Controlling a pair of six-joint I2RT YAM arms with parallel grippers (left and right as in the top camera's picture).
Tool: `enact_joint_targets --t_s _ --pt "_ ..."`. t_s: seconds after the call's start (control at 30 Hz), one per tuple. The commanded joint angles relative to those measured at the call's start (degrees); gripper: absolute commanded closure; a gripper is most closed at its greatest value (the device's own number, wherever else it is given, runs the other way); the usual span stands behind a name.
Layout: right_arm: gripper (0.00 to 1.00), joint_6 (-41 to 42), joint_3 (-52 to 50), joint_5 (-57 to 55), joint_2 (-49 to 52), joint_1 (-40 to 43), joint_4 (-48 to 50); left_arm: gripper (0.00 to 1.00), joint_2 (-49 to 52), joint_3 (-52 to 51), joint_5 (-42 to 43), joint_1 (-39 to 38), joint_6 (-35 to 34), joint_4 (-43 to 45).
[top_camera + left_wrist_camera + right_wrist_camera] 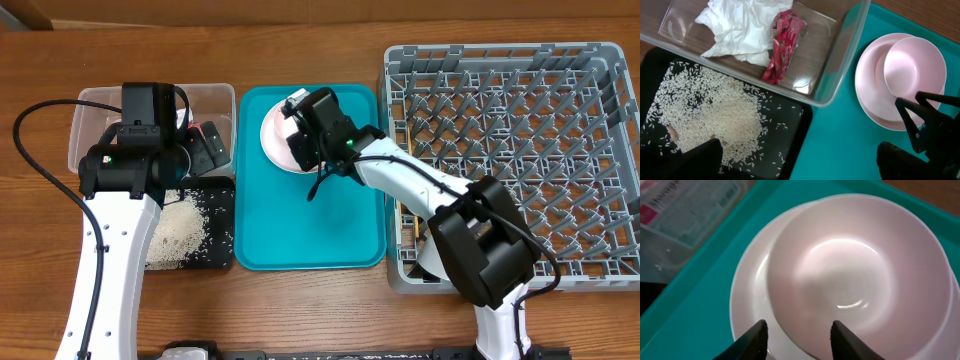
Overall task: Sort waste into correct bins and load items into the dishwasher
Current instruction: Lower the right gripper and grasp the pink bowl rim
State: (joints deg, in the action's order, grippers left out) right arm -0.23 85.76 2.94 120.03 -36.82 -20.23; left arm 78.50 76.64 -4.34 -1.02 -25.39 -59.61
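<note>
Teal tray (300, 230) lies at the table centre, between the two bins on the left and the grey rack (500, 150) on the right. The plate (870, 100), pale pink, lies at the far end of this tray, and the bowl (912, 65) sits on it, upright and off-centre toward one side of the plate. The right gripper (800, 335) hangs low over the near rim of the bowl. Its jaws are moderately apart, with one finger over the plate and the other over the bowl, so that the bowl rim runs between them. Nothing is clamped. The clear tub (840, 65) stands just beside the teal tray and holds the crumpled white napkin (740, 27) and the red wrapper (784, 42). The wrapper lies against the napkin's edge. The black tray (795, 130) adjoins the tub on its near side and carries the rice (715, 117) in a loose heap, with stray grains scattered around it. The left gripper (802, 160) hovers above the boundary between the black tray and the clear tub. Its jaws are spread wide, and it holds nothing. The rack holds white dishes at its near left, partly hidden by the right arm.
</note>
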Motion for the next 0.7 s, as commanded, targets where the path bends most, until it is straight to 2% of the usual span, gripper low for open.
enact_joint_targets --t_s 0.0,0.27,0.47,0.67 --pt "0.56 -0.5 0.0 -1.0 0.1 1.2 -0.9 0.00 -0.1 0.8 -0.1 0.2 0.1 0.1" --pt "0.55 0.0 1.3 -1.0 -0.6 3.2 -8.4 0.00 -0.1 0.8 -0.1 0.2 0.1 0.1" --pt "0.51 -0.3 4.8 -3.1 -4.7 3.3 -15.0 0.00 -0.1 0.8 -0.1 0.2 0.1 0.1" --pt "0.49 -0.2 6.9 -3.3 -9.3 3.1 -16.5 0.00 -0.1 0.8 -0.1 0.2 0.1 0.1"
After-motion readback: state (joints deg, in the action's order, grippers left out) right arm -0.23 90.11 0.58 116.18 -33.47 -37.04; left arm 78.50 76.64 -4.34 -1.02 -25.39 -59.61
